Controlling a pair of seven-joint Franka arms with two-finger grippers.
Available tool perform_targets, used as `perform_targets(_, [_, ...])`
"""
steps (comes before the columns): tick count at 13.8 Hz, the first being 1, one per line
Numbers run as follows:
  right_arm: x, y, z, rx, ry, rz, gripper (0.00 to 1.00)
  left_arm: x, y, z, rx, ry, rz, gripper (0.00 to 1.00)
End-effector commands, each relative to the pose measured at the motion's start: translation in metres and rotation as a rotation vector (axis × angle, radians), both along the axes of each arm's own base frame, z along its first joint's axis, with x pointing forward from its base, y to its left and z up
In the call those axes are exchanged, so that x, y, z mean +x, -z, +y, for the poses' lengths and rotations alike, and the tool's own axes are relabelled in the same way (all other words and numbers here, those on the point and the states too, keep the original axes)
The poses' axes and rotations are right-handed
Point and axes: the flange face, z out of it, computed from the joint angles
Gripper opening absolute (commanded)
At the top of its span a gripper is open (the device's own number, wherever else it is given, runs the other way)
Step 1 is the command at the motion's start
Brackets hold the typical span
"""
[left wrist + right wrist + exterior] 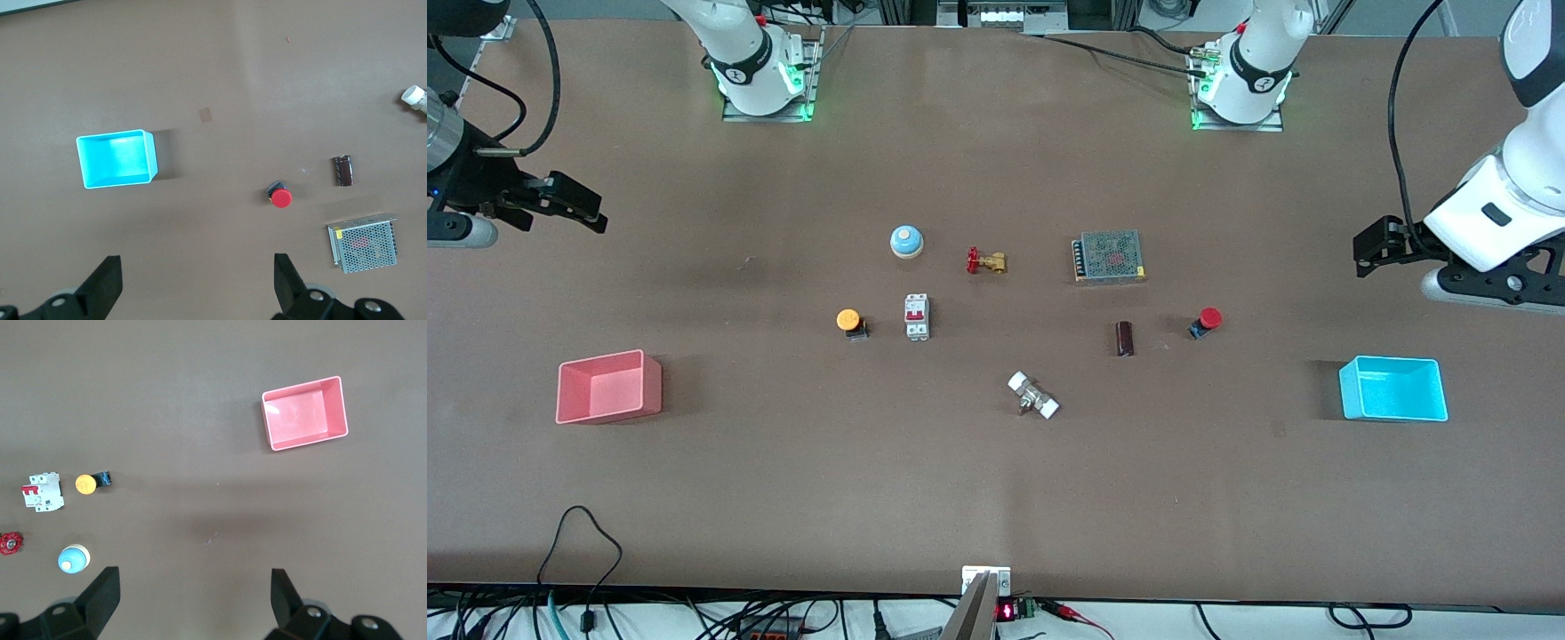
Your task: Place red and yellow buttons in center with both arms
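Observation:
The red button (1207, 322) lies on the brown tabletop (996, 462) toward the left arm's end, beside a dark cylinder (1125, 339); it also shows in the left wrist view (280, 196). The yellow button (851, 323) lies toward the right arm's end beside a white circuit breaker (917, 316); it also shows in the right wrist view (91, 483). My left gripper (1371, 251) is open and empty, up over the table's end above the cyan bin (1393, 389). My right gripper (574, 206) is open and empty, up over the other end, above the pink bin (609, 386).
A blue dome bell (906, 241), a red-handled brass valve (986, 261) and a metal mesh power supply (1110, 256) lie farther from the front camera than the buttons. A white-capped fitting (1033, 396) lies nearer. Cables run along the table's near edge.

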Motion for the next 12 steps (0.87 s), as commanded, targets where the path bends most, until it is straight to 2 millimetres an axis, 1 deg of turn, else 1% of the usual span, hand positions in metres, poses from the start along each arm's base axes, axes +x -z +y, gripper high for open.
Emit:
perform_targets(1, [0.0039, -0.0057, -0.0014, 0.005, -0.014, -0.006, 1.0, -0.006, -0.0036, -0.0032, -0.006, 0.012, 0.002, 1.0])
perform_targets(2, [0.0039, -0.0057, -0.0014, 0.005, -0.014, -0.006, 1.0, -0.0062, -0.0037, -0.0067, -0.007, 0.019, 0.001, 1.0])
perform_targets(12, [0.0043, -0.0041, -0.0031, 0.005, -0.009, -0.003, 1.0, -0.0066, 0.0012, -0.0077, -0.006, 0.02, 0.01, 1.0])
